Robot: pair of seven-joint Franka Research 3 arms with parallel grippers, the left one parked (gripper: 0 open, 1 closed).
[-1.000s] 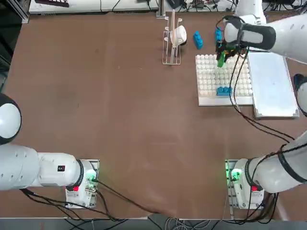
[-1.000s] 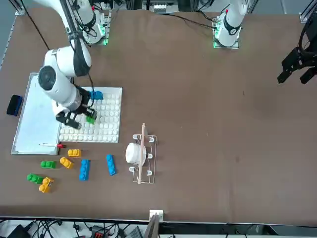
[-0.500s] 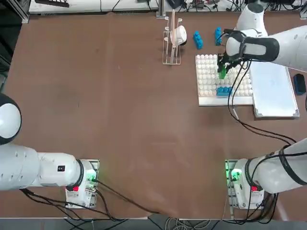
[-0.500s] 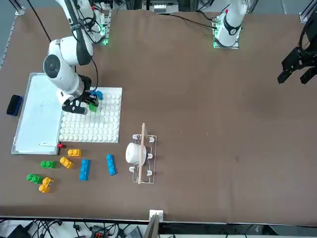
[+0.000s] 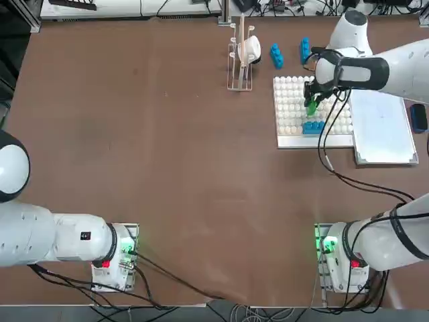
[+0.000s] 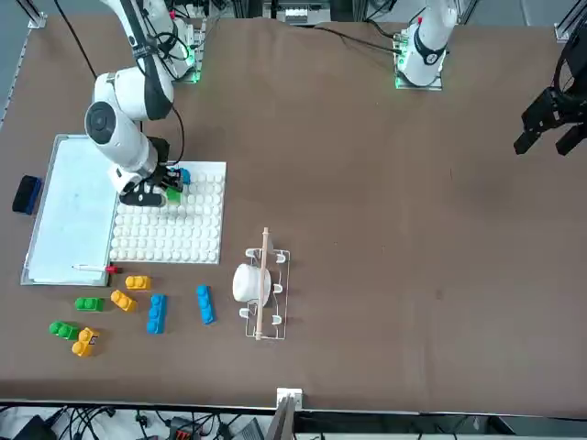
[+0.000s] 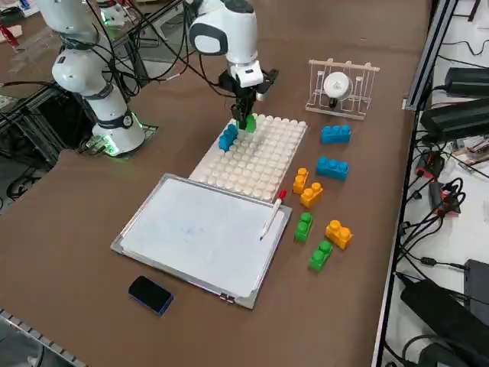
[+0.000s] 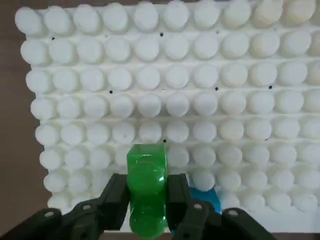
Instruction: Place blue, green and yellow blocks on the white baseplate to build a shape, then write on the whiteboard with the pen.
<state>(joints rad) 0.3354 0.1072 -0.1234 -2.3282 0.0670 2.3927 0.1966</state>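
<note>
Right gripper clamped on a small green studded plastic brick, black fingers pressed against both sides of it. Poised over the square white studded plastic baseplate, close to its near edge, brick underside facing down at the studs; whether touching the plate, cannot tell. Just beside the held brick, a bright blue studded brick sitting on the plate near that same edge.

Immediately right of the baseplate, a smooth glossy white rectangular whiteboard with thin silver frame. On its far end, lying across the frame corner, a thin pale marker pen with a red tip. Off the board's near-right corner, a dark oval eraser-like object flat on the brown tabletop.

Beyond the plate's far edge, loose bricks scattered on the table: two blue ones, three orange-yellow ones, two green ones. Left of the plate at the far side, a clear wire rack holding a white round object.
</note>
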